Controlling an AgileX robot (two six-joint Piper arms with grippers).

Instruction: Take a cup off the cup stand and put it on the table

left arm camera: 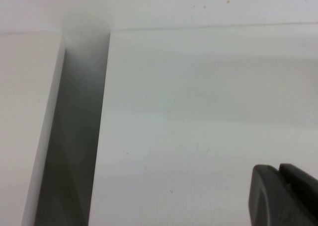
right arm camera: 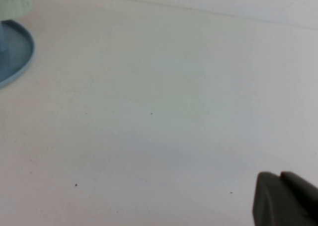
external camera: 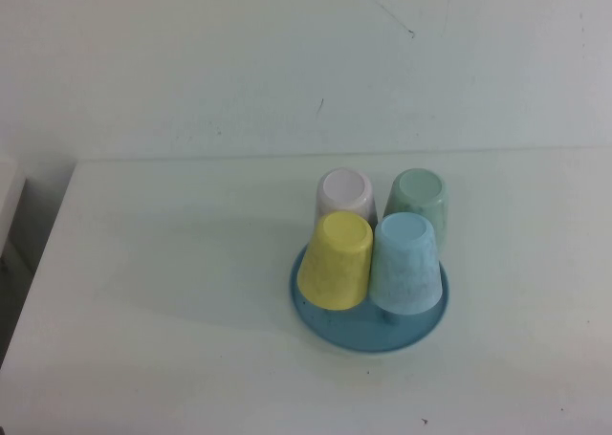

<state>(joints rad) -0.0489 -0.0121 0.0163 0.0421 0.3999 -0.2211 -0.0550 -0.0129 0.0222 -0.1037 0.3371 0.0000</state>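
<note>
Cup (external camera: 336, 260) front-left on cup stand (external camera: 368, 337); stand mid-table (external camera: 153, 292)

four upturned cups sitting on one blue cup stand (external camera: 368, 335): one yellow cup (external camera: 337, 261), one light blue (external camera: 405, 264), one pale pink (external camera: 345, 195), one pale green (external camera: 418, 197)

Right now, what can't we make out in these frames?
- Cup stand pegs: high view, hidden under the four upturned cups, including the yellow cup.
- Left gripper: left wrist view, only a dark corner in frame; absent from high view.
- Right gripper: right wrist view, likewise cropped.
- Stand in right wrist view: cut off at the frame edge.
</note>
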